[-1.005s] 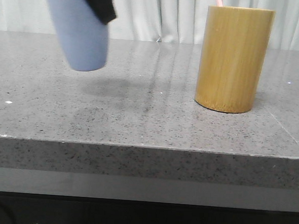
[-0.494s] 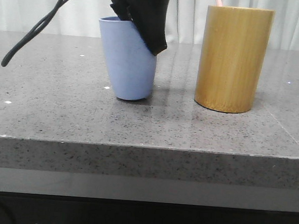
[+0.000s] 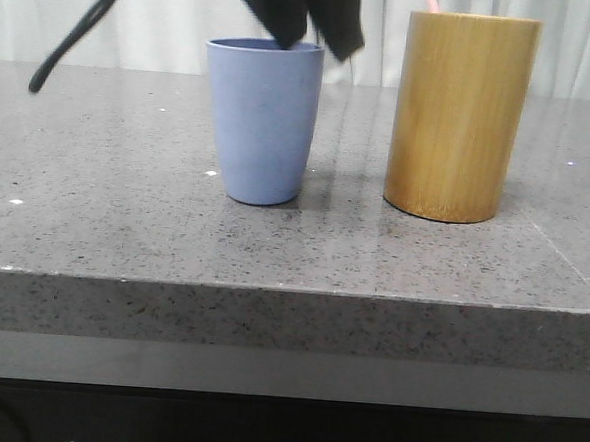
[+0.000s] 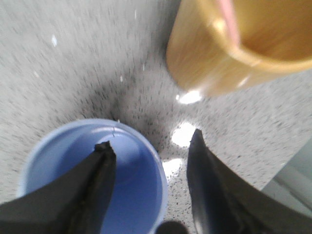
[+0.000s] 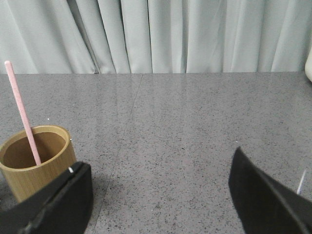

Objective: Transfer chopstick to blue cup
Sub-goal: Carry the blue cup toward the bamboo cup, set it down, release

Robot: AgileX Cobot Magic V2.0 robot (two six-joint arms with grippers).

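Note:
The blue cup [image 3: 263,119] stands upright on the grey counter, left of the bamboo cylinder [image 3: 462,116]. My left gripper [image 3: 316,48] hovers just above the cup's right rim, open. In the left wrist view [image 4: 150,140] one finger [image 4: 100,170] is over the cup's mouth [image 4: 136,185] and the other [image 4: 204,180] is outside the wall, neither touching it. A pink chopstick [image 5: 22,112] leans inside the bamboo cylinder [image 5: 34,165]; its tip shows above the rim in the front view [image 3: 430,0]. My right gripper [image 5: 158,170] is open and empty over bare counter.
A black cable [image 3: 81,28] hangs from the left arm above the counter's left side. The counter's front edge [image 3: 291,291] runs across the front view. Grey curtains [image 5: 156,34] close off the back. A pale object's edge [image 5: 308,63] shows at the far right.
The blue cup, carried tilted in the air at the left, has been set down upright beside the bamboo cylinder. My left gripper has let go of it and risen slightly.

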